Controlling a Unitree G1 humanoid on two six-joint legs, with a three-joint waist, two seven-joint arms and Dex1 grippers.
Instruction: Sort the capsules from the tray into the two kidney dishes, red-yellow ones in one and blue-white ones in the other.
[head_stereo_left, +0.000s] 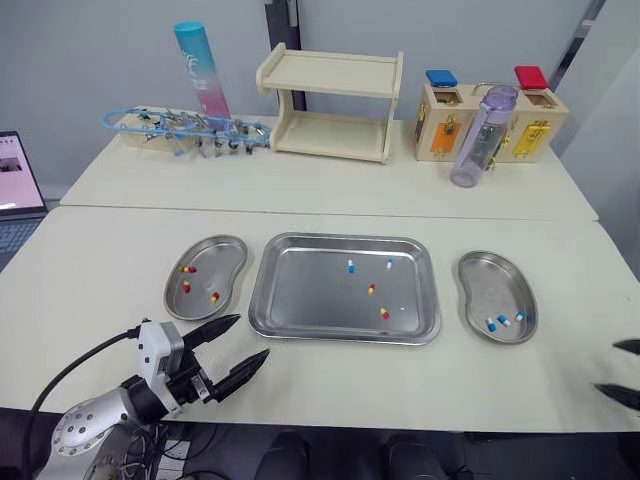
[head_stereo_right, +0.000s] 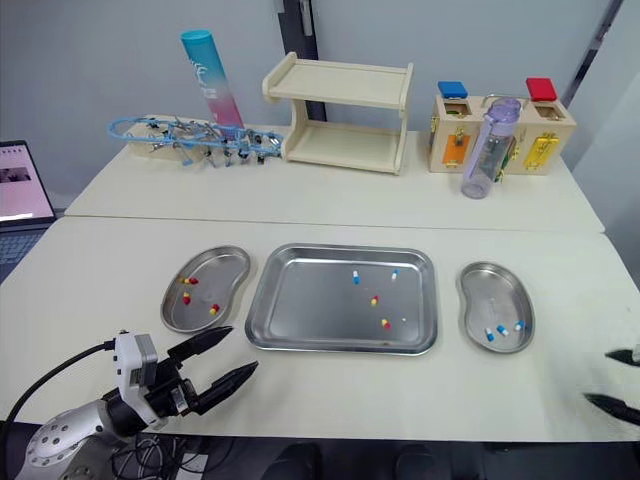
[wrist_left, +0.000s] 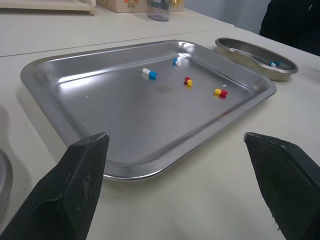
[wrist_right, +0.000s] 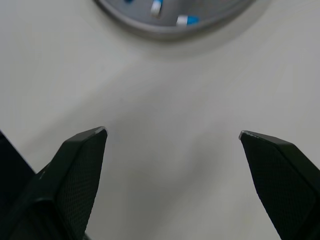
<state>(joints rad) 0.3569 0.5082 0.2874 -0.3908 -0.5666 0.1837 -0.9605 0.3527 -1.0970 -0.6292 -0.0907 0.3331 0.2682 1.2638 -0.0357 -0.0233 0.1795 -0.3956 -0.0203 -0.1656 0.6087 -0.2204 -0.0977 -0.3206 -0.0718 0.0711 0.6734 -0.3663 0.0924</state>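
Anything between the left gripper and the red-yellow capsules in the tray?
Nothing visible. The left gripper is off the front left corner of the tray, jaws open; only its low rim lies between it and the two red-yellow capsules. The path from there to the left dish is open too.

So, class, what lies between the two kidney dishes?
In the left eye view, the tray, holding two blue-white capsules and two red-yellow capsules, lies between the left dish and the right dish.

Tabletop (head_stereo_left: 400, 375) before the tray (head_stereo_left: 300, 290) lies open; shelf (head_stereo_left: 330, 105) and bottle (head_stereo_left: 480, 140) stand well behind.
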